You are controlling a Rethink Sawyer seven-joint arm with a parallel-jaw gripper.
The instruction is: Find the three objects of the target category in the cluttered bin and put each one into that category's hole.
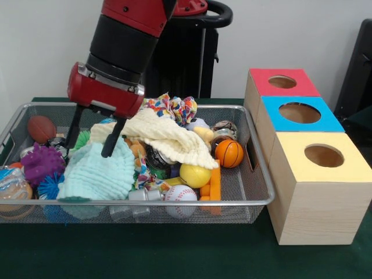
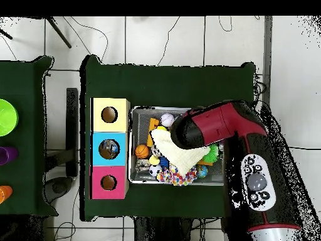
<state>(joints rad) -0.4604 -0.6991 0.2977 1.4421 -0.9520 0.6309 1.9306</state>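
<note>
The silver wire-mesh bin sits on the green table, full of toys and cloths; it also shows in the overhead view. My gripper is open and empty, its two black fingers pointing down at the bin's left part, just above a mint-green cloth and beside a cream cloth. A clear crinkly bottle with a blue label lies at the bin's front left corner. No other bottle shows clearly; the cloths cover much of the bin. In the overhead view the arm hides the gripper.
Three wooden boxes with round holes stand right of the bin: red top, blue top, yellow top. In the bin are an orange ball, a yellow ball, a baseball, a purple spiky ball and a brown football.
</note>
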